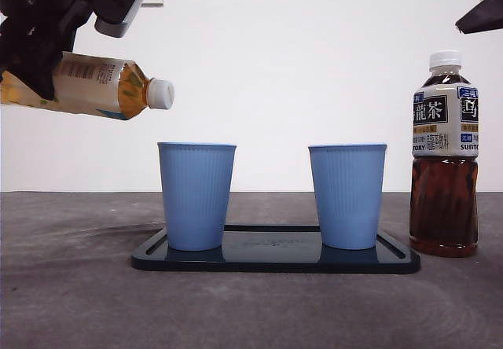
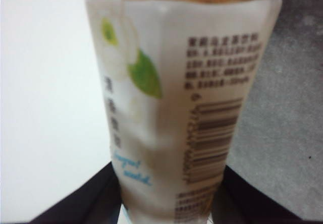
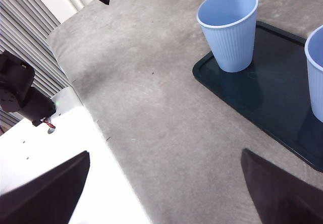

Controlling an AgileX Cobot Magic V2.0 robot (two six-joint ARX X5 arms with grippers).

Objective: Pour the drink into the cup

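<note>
- Up at ten o'clock in your front view, the left gripper [image 1: 35, 58] holds the tea bottle [image 1: 94, 88] tight, tipped almost flat.
- Its white cap [image 1: 160, 93] looks still on, just above the left cup [image 1: 196, 196], so nothing is poured yet.
- You cannot see inside the cups from the front.
- Your right gripper [image 3: 166, 183] waits, spread wide and empty.
- Up close, the bottle's label is blurry.
</note>
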